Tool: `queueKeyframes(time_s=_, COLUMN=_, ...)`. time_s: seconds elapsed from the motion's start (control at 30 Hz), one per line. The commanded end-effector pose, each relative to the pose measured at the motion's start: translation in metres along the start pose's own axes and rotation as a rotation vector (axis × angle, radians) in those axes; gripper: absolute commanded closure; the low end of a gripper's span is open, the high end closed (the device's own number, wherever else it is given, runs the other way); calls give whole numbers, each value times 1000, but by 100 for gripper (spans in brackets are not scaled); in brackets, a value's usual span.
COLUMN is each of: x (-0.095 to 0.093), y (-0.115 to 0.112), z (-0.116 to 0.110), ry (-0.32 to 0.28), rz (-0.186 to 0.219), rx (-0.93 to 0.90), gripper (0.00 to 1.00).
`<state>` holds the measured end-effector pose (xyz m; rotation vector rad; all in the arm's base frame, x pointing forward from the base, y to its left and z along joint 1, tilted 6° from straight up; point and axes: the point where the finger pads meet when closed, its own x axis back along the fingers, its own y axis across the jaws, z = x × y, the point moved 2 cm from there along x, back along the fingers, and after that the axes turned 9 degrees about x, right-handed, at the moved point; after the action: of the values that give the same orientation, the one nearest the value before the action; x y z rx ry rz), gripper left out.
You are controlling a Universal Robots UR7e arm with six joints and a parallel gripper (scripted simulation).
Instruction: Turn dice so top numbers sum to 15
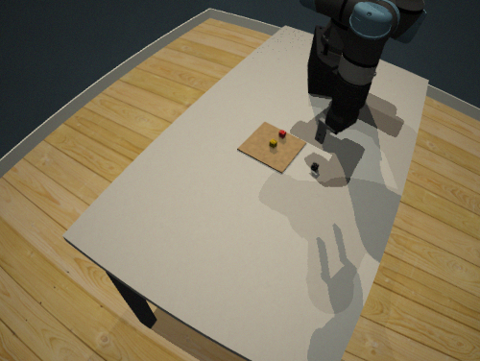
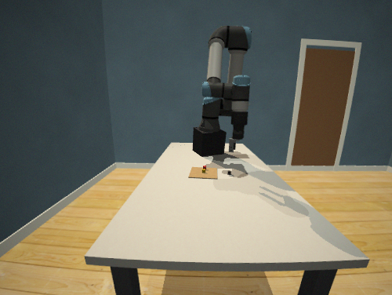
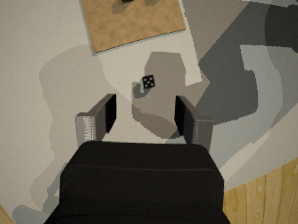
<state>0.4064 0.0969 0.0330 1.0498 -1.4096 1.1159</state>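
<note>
The black die (image 1: 314,166) (image 2: 229,172) (image 3: 148,81) lies on the table beside the mat, off it; what looks like five white pips shows on its top in the wrist view. The brown mat (image 1: 259,151) (image 2: 194,175) (image 3: 135,30) lies flat. On it are the yellow die (image 1: 273,143) (image 2: 204,171) and, close by, the red die (image 1: 282,133) (image 2: 205,167); their pips are too small to read. My gripper (image 3: 145,107) is open and empty, above the table on the robot-base side of the black die. The wrist view cuts off most of the mat.
The white table (image 1: 192,202) (image 2: 204,220) carries the robot's black base (image 2: 208,142) at its far end. Arm shadows fall around the black die and across the table's right side. The table's right edge and wooden floor (image 3: 270,185) show at lower right in the wrist view.
</note>
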Motion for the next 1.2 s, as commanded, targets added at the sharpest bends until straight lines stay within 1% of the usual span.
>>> queueKeyframes(time_s=0.0, x=-4, y=-1, z=2, ry=0, rz=2, rx=-125, gripper=0)
queueKeyframes(time_s=0.07, x=-6, y=-1, z=3, ry=1, rz=1, rx=-188, gripper=0)
queueKeyframes(time_s=0.13, x=-6, y=-1, z=3, ry=1, rz=1, rx=-188, gripper=0)
queueKeyframes(time_s=0.23, x=-10, y=0, z=4, ry=1, rz=0, rx=-297, gripper=0)
queueKeyframes(time_s=0.27, x=-10, y=0, z=4, ry=1, rz=0, rx=-298, gripper=0)
queueKeyframes(time_s=0.6, x=-20, y=2, z=6, ry=2, rz=-3, rx=-548, gripper=0)
queueKeyframes(time_s=0.7, x=-20, y=2, z=7, ry=2, rz=-3, rx=-560, gripper=0)
queueKeyframes(time_s=0.77, x=-24, y=2, z=7, ry=3, rz=-4, rx=-654, gripper=0)
queueKeyframes(time_s=0.87, x=-25, y=3, z=7, ry=3, rz=-4, rx=-701, gripper=0)
queueKeyframes(time_s=1.17, x=-34, y=3, z=8, ry=5, rz=-6, rx=-924, gripper=0)
